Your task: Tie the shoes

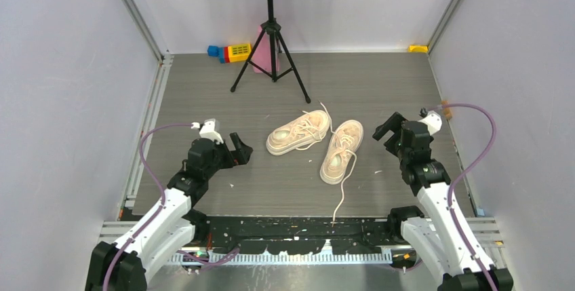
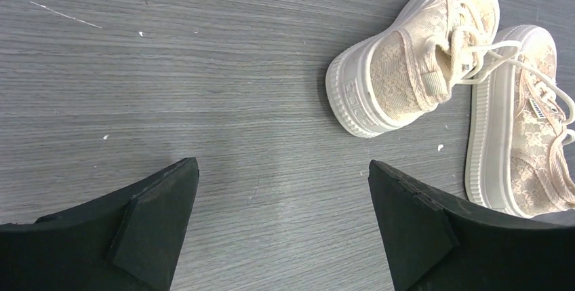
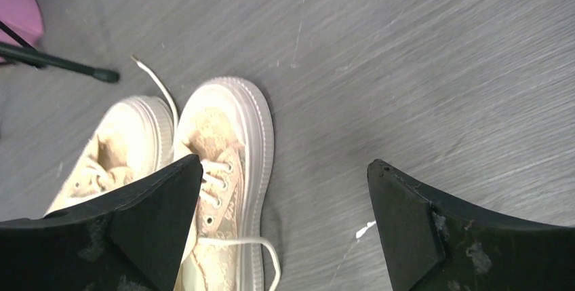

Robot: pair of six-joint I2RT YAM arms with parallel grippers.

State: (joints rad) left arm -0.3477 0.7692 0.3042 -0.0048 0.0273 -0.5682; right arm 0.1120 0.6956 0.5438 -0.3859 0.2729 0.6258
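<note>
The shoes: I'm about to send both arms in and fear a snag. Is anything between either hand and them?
Nothing visible does. Only bare table lies between the open left hand and the shoes, and between the open right hand and them. The tripod stands beyond the shoes, out of both paths.

White arms point(image 1: 166, 211), black joints and jaws, looping purple cables point(image 1: 141, 150).

Black tripod stand point(image 1: 271, 30), colourful blocks point(image 1: 232, 52) nearby

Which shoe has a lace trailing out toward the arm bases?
The shoe nearer the right claw; its lace runs toward them, the other shoe has none that way.
</note>
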